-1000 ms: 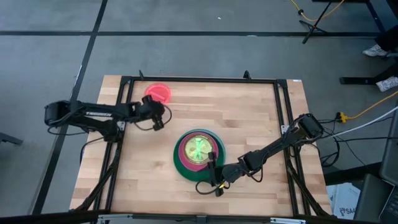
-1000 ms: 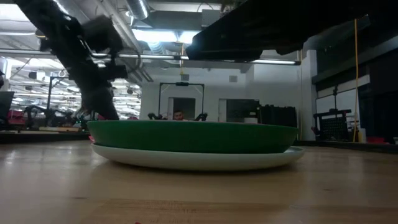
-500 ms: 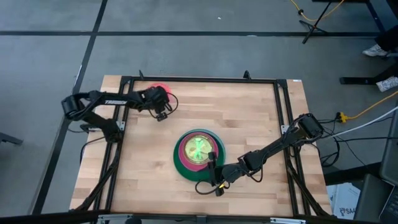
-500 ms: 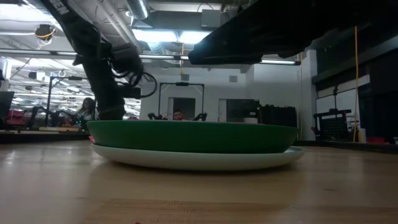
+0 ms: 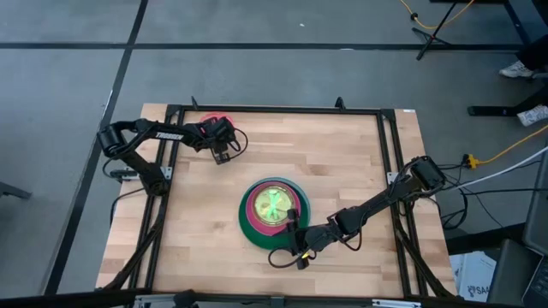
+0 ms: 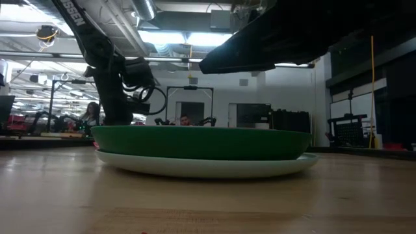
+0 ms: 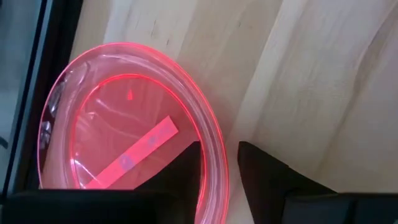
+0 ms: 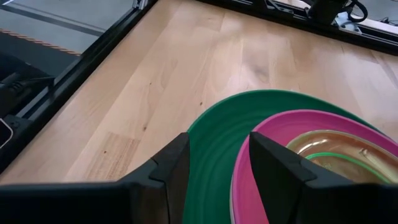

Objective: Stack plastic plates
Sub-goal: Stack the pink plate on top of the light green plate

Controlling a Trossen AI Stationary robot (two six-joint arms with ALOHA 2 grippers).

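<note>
A stack of plates [image 5: 274, 208] sits mid-table: a pale plate [image 6: 208, 166] at the bottom, then dark green [image 8: 214, 134], magenta [image 8: 261, 134] and lime green [image 5: 273, 203]. My right gripper [image 5: 295, 247] hangs open above the stack's near edge, clear of it [image 8: 217, 168]. A translucent pink-red plate [image 7: 127, 134] lies flat at the far-left corner. It is mostly hidden under my left gripper [image 5: 221, 141]. That gripper [image 7: 219, 168] is open, with one finger over the plate's inside and one outside its rim. My left gripper comes down from above astride the pink-red plate's rim [image 7: 214, 146], one finger [image 7: 177, 171] inside and the other [image 7: 264, 171] outside on the table side. The plate lies flat on the table. Whether either finger touches the rim, I cannot tell.
A black frame rail [image 5: 274, 109] runs round the tabletop, close beside the pink-red plate [image 7: 34, 93]. Bare wood [image 5: 342, 154] spreads between the far-left corner and the stack, and to the right of it. A person [image 6: 91, 112] shows in the room beyond.
My left gripper has moved toward the table's far edge and come down over the pink-red plate, covering most of it. The right arm and the stack have kept still.
</note>
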